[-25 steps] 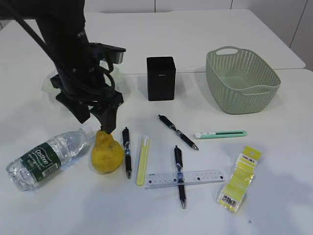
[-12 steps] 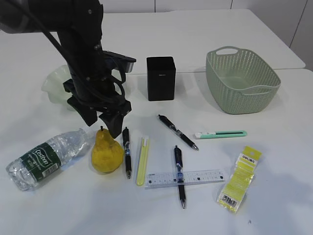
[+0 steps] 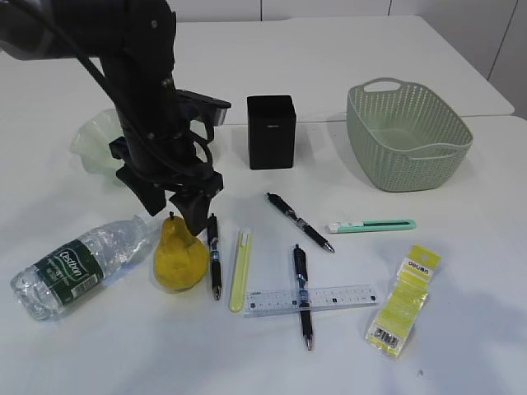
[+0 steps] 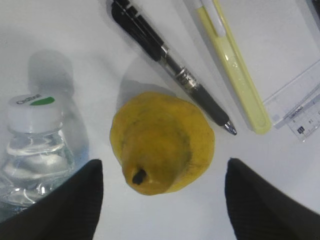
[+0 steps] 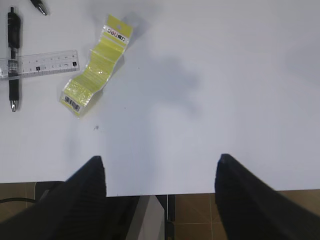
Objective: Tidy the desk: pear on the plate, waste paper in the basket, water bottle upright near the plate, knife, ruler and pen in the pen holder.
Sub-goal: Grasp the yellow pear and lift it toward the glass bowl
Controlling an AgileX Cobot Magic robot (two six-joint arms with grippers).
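Note:
The yellow pear [image 3: 179, 257] stands on the table, stem up; in the left wrist view [image 4: 162, 142] it sits between my fingers. My left gripper [image 3: 174, 210] [image 4: 163, 162] is open just above the pear, not touching it. The water bottle [image 3: 78, 263] [image 4: 35, 145] lies on its side left of the pear. The wavy plate [image 3: 92, 141] is behind my left arm. The black pen holder [image 3: 271, 132] and the green basket [image 3: 408, 136] stand at the back. The ruler [image 3: 313, 299] and the yellow waste paper [image 3: 403, 300] [image 5: 97, 72] lie in front. My right gripper [image 5: 160, 165] is open over the table's front edge.
Three black pens [image 3: 214, 255] [image 3: 299, 222] [image 3: 303, 296] lie around the middle; one crosses the ruler. A pale yellow slim tool [image 3: 240, 267] lies by the pear and a green utility knife [image 3: 372, 225] lies right of centre.
My left arm has shifted right, uncovering the plate, and the open gripper has settled over the pear. The objects have not moved.

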